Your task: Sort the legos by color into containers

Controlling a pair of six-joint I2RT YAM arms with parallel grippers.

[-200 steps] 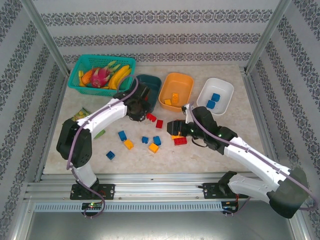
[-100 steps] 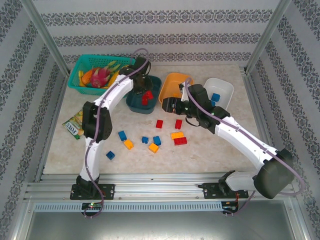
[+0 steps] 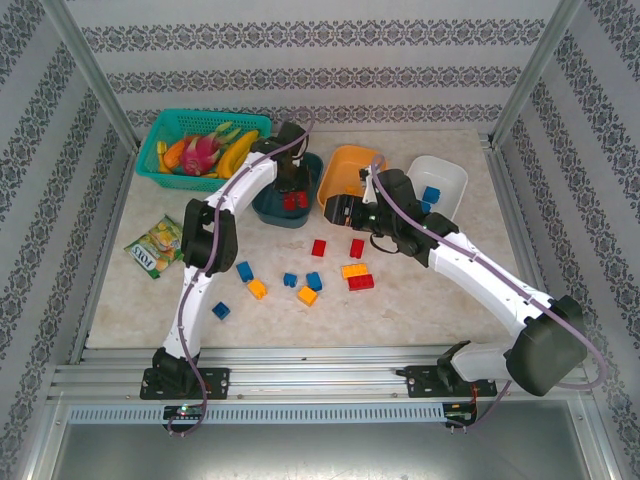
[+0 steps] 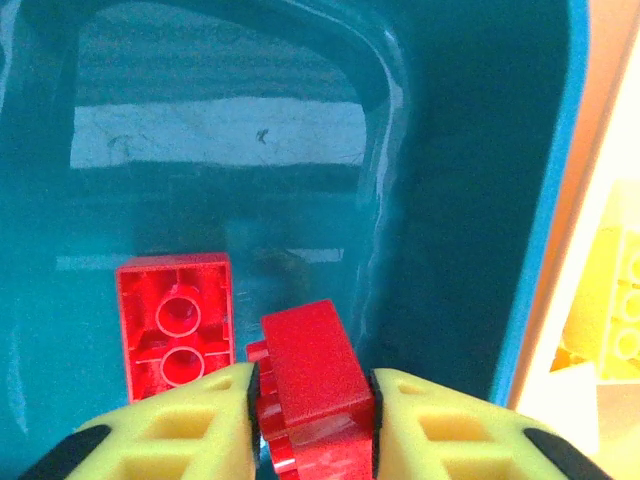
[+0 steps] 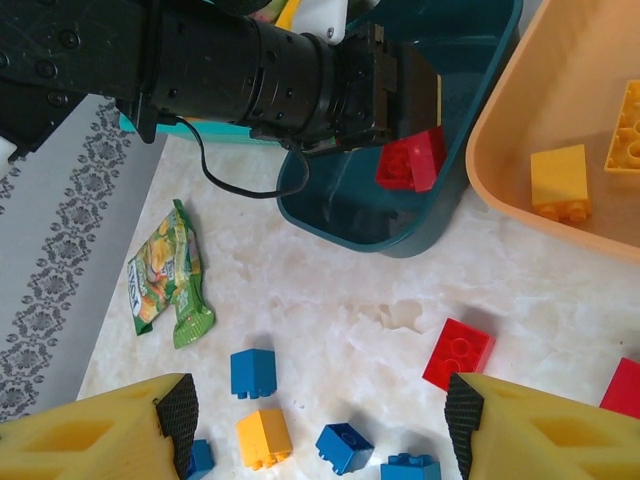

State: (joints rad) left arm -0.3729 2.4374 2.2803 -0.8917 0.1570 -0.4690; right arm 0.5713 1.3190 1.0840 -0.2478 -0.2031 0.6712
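1. Along the table's (image 3: pixel 380 320) far edge, the teal tub (image 3: pixel 268 212) holds an upturned red lego (image 4: pixel 175 320). The left gripper (image 4: pixel 312 400) inside it pinches a tilted red brick (image 4: pixel 312 365).
2. Just right of it, the orange tub (image 3: pixel 345 165) holds yellow bricks (image 5: pixel 558 180).
3. Nearest the far right corner, the white tub (image 3: pixel 447 172) holds two blue bricks (image 3: pixel 430 195).
4. Near the orange tub's front rim hovers the right gripper (image 5: pixel 320 405), spread and empty, over scattered bricks (image 3: pixel 318 247) mid-table.

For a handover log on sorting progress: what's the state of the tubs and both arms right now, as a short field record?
left gripper: held red brick between its fingers, over teal tub
teal tub contents: second red brick, underside up
orange tub: yellow bricks
white tub: blue bricks
right gripper: open, empty, above table
loose bricks: red, blue, yellow
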